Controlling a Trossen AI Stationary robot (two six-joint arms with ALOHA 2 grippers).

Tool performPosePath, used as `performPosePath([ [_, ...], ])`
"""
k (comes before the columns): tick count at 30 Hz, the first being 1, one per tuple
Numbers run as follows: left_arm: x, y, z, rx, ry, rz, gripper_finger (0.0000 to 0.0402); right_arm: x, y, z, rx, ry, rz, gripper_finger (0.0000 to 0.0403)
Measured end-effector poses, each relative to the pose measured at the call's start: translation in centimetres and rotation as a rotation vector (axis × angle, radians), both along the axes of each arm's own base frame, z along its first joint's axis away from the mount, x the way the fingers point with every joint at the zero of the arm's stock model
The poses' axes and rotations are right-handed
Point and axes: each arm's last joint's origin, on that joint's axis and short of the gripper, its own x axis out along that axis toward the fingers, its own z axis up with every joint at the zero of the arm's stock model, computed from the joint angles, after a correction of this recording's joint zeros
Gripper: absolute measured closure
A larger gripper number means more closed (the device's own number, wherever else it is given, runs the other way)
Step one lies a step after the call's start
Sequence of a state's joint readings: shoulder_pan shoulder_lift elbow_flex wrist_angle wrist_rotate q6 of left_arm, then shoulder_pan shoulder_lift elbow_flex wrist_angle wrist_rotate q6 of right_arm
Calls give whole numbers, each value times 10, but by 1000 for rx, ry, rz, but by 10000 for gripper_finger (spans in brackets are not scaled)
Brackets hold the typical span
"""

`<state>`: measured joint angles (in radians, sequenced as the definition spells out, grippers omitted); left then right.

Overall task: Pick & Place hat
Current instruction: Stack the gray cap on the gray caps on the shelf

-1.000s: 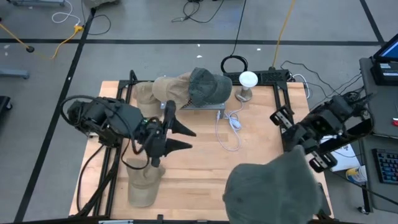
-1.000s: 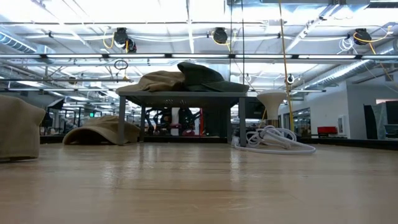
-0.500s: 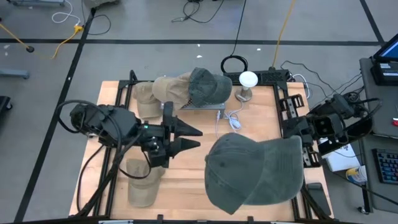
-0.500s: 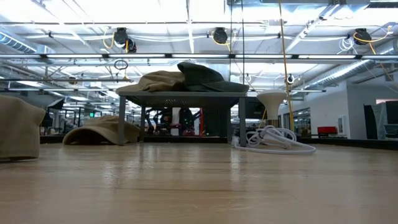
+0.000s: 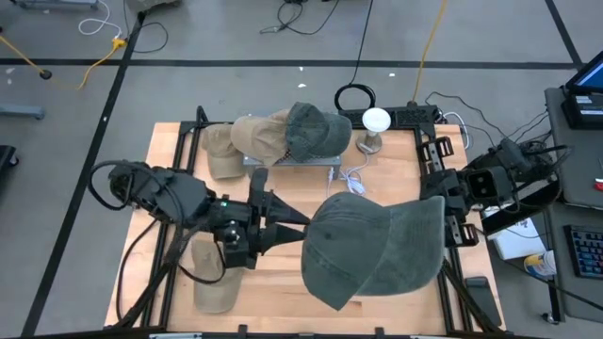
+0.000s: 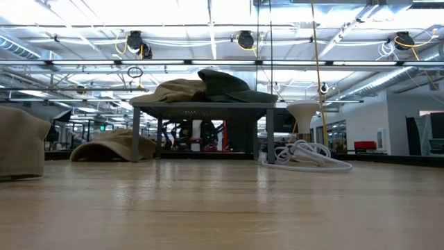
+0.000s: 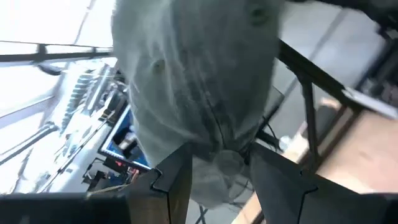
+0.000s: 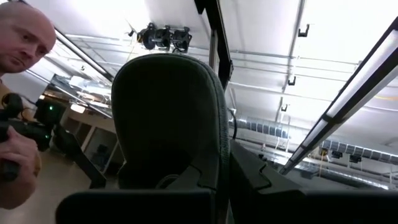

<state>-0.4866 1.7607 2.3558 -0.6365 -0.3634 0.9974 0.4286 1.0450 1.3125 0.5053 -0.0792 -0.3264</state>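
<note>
The right tool (image 5: 450,215) grips a green hat (image 5: 372,250) aloft above the worktop (image 5: 283,282); the left tool (image 5: 297,223) spreads beside its crown, beige hats (image 5: 254,134) behind.

Grey-green hat (image 5: 377,250) mid-frame; tan cap (image 5: 215,275) lower left; tan and green hats (image 5: 287,132) top centre; white cable (image 5: 350,193).
</note>
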Motion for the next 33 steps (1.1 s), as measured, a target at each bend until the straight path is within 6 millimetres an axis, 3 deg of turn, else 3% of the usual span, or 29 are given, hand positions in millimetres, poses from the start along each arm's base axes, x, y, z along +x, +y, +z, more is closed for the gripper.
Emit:
performPosePath([
  [17, 0, 1, -2, -103, 31, 11, 245, 9, 0, -1, 16, -17, -11, 399],
  [20, 0, 1, -2, -132, 32, 13, 268, 9, 0, -1, 17, -16, -10, 399],
  [28, 0, 1, -1, -156, 30, 13, 387, 13, 2, -4, 21, 6, 0, 399],
  [33, 0, 1, -1, -179, 33, 14, 388, 15, 3, -5, 24, 14, 5, 399],
])
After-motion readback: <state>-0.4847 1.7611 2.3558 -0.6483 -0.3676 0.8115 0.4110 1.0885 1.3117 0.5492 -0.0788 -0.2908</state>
